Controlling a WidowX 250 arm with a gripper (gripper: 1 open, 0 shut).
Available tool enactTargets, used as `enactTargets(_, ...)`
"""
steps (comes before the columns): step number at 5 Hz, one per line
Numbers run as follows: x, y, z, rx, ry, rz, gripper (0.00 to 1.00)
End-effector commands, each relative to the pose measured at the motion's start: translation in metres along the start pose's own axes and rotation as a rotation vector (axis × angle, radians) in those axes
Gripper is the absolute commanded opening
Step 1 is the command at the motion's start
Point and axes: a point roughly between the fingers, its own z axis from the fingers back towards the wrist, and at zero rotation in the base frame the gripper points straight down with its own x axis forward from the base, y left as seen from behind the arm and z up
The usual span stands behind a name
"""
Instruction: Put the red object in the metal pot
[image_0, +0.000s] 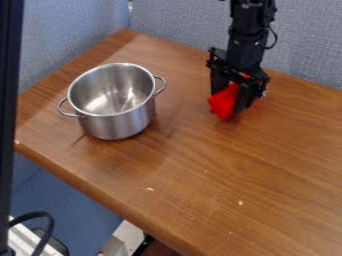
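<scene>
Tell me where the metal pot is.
In the camera view, the metal pot stands on the table's left part, left of the red object.

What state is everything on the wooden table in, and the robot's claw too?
Shiny round metal pot with side handles: upright, lidless, nothing visible inside.
Bright red block: between the claw's fingers, outside the pot.
Black robot claw: around the red block, seemingly gripping it.
</scene>
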Motion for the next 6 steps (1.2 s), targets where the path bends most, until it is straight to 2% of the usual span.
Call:
enactTargets(1,0.007,0.010,0.023,0.020,-0.065,0.019,0.00)
enactTargets(3,0.007,0.019,0.031,0.030,-0.086,0.035,0.00)
enactTargets(5,0.010,0.031,0.048,0.060,-0.148,0.067,0.00)
enactTargets(6,0.021,0.031,0.047,0.081,-0.183,0.083,0.00)
